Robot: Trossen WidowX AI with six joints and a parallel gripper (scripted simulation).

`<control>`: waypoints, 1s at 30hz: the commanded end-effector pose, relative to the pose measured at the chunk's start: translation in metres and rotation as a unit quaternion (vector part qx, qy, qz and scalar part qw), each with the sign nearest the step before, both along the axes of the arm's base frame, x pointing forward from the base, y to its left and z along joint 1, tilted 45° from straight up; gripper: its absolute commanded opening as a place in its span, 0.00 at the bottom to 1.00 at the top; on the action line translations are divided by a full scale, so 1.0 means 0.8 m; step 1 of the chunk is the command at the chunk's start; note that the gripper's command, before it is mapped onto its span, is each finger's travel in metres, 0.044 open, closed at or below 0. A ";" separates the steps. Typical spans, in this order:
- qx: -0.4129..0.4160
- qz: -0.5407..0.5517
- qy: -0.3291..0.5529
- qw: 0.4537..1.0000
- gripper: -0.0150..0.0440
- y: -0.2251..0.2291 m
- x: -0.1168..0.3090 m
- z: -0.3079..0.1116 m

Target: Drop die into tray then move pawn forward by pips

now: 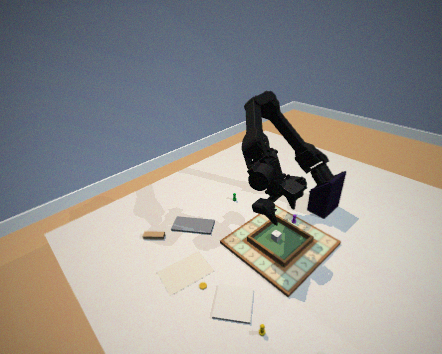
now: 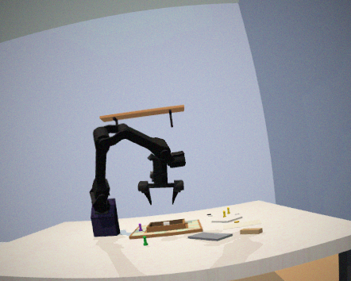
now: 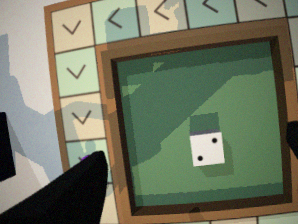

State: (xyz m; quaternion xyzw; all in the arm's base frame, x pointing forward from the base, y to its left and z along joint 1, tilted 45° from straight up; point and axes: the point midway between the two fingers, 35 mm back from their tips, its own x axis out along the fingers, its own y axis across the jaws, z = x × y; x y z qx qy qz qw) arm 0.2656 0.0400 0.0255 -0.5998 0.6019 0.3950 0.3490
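Observation:
The white die (image 1: 276, 236) (image 2: 167, 223) (image 3: 207, 149) is in the green-floored dice tray (image 1: 266, 253) (image 2: 167, 228) (image 3: 195, 42), with two pips on its upward face in the wrist view. The tray is in the middle of the board (image 1: 251, 255) (image 2: 194, 227) (image 3: 77, 72), ringed by arrow squares. The purple pawn (image 1: 294, 219) (image 2: 140, 227) stands on a square beside the tray; in the wrist view a finger mostly hides it, on a green square left of the tray. My gripper (image 1: 285, 215) (image 2: 162, 204) is wide open and empty, above the tray.
A green pawn (image 1: 234, 197) (image 2: 145, 240) stands outside the board. Elsewhere lie a grey slab (image 1: 193, 225) (image 2: 210, 236), wooden block (image 1: 154, 235) (image 2: 251, 231), cream sheet (image 1: 185, 272), yellow disc (image 1: 203, 286) and white pad (image 1: 233, 304). A yellow pawn (image 1: 262, 330) stands beyond. A shelf (image 2: 143, 113) is on the wall.

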 end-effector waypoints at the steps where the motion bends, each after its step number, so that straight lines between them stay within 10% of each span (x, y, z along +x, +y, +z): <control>1: -0.148 0.029 -0.041 0.988 1.00 -0.002 0.006 -0.012; 6: -0.121 0.028 -0.021 0.992 1.00 0.001 0.001 -0.016; 15: -0.125 -0.253 -0.216 0.935 0.60 -0.016 -0.044 -0.016; 30: -0.071 -0.671 -0.514 0.529 0.59 -0.058 -0.130 -0.022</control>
